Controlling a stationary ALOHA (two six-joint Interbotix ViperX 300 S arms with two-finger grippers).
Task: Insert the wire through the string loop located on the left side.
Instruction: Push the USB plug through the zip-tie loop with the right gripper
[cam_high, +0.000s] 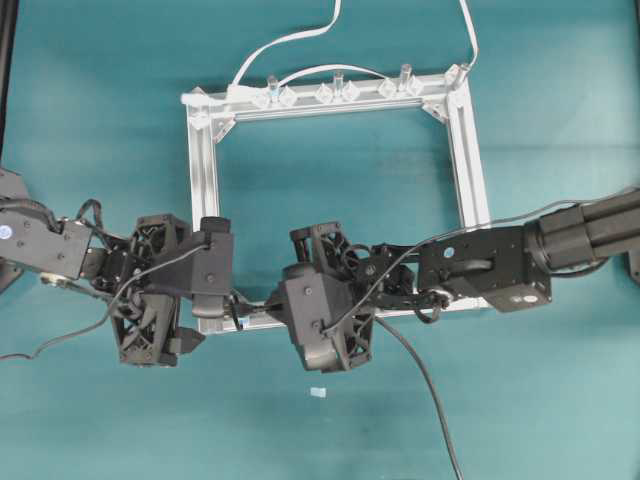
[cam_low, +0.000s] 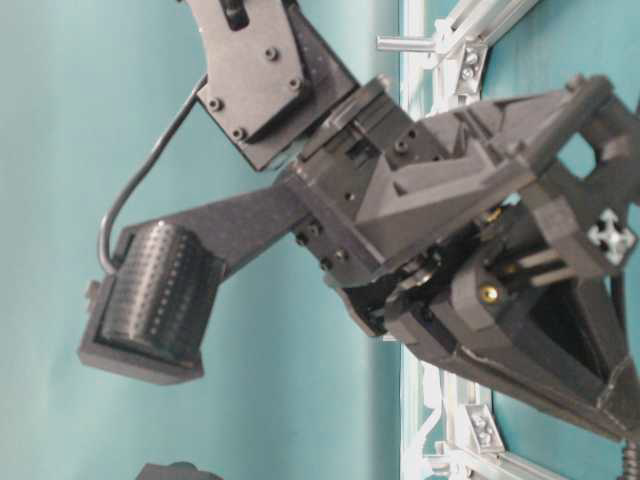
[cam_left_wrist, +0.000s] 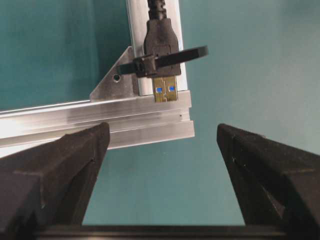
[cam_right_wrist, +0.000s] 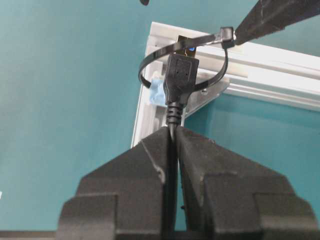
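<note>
The wire's black plug (cam_right_wrist: 181, 75) is poked into the string loop (cam_right_wrist: 150, 60), a thin dark band by a bit of light blue at the silver frame's corner (cam_right_wrist: 150, 107). My right gripper (cam_right_wrist: 173, 132) is shut on the wire's cable just behind the plug. In the left wrist view the plug (cam_left_wrist: 161, 40) points toward me with its metal tip (cam_left_wrist: 166, 92) past the string loop (cam_left_wrist: 192, 54). My left gripper (cam_left_wrist: 162, 150) is open, its fingers (cam_left_wrist: 55, 170) wide apart, short of the corner. Overhead, the left gripper (cam_high: 203, 305) and right gripper (cam_high: 258, 312) meet at the frame's lower-left corner.
The square aluminium frame (cam_high: 205, 150) lies flat on the teal table. Clear clips (cam_high: 336, 92) and white cables (cam_high: 290, 40) sit along its far bar. The wire (cam_high: 425, 385) trails off toward the near edge. A small white scrap (cam_high: 318, 392) lies in front.
</note>
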